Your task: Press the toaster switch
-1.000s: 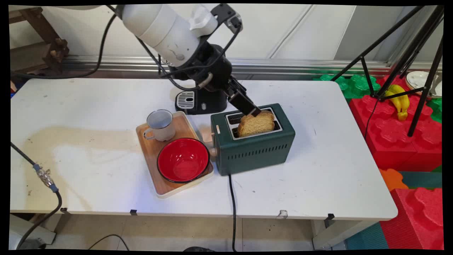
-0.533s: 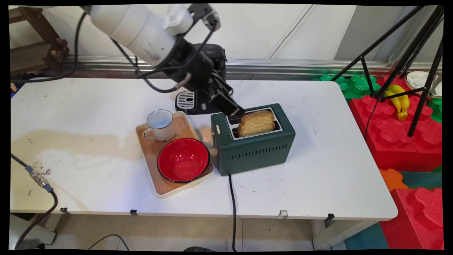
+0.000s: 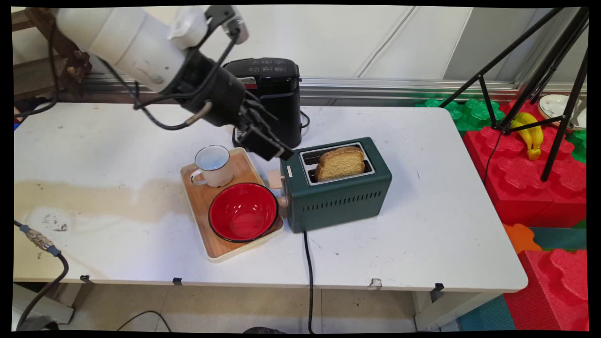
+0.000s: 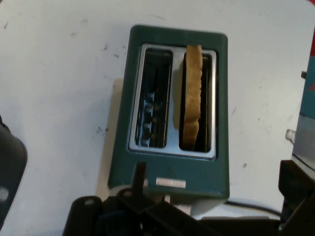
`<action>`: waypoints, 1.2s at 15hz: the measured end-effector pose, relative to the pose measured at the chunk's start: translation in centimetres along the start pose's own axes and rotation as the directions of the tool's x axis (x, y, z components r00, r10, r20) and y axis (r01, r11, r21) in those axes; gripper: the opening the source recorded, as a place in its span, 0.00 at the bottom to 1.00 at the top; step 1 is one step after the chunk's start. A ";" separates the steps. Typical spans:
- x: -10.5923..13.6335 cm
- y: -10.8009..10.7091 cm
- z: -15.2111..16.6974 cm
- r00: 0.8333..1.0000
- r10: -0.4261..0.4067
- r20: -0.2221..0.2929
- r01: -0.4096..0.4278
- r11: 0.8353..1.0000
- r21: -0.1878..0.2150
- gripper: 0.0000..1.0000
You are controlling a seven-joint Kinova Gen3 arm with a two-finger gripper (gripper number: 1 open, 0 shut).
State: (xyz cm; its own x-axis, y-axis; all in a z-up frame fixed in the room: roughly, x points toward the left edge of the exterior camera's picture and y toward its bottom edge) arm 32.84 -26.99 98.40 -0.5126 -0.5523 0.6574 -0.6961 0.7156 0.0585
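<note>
Hovering close above the lever end of the green toaster [image 3: 338,197], the fingers [image 4: 139,177] were spread wide apart and grasped nothing. The toaster stood on the white surface [image 3: 422,225] and stretched away from the fingertips. Its two slots were in the top side. One slot was empty, and a slice of bread [image 3: 340,163] stood upright in the other slot, with its upper part above the rim. A beige lever [image 3: 276,179] was on the toaster end nearest the fingers, just below them. Beside the fingers, on the side away from the toaster, lay a wooden tray [image 3: 202,206]. It carried a white mug [image 3: 213,166] and a red bowl [image 3: 242,212]. Behind the fingers stood a black coffee machine [image 3: 274,94].
</note>
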 end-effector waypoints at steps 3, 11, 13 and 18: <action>-0.7 0.0 -0.7 1.000 0.003 0.008 -0.003 1.000 0.005 1.00; -2.5 -0.8 -1.0 0.999 0.000 0.045 -0.001 1.000 0.018 1.00; -2.7 -1.0 -0.8 0.999 -0.002 0.050 0.001 1.000 0.021 1.00; -3.0 -1.4 -0.1 0.998 -0.008 0.061 0.006 1.000 0.022 0.00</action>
State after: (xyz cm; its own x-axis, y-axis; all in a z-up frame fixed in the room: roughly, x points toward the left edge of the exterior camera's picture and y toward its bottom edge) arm 35.43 -26.24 96.43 -0.5372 -0.5830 0.6095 -0.7102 0.7025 0.0461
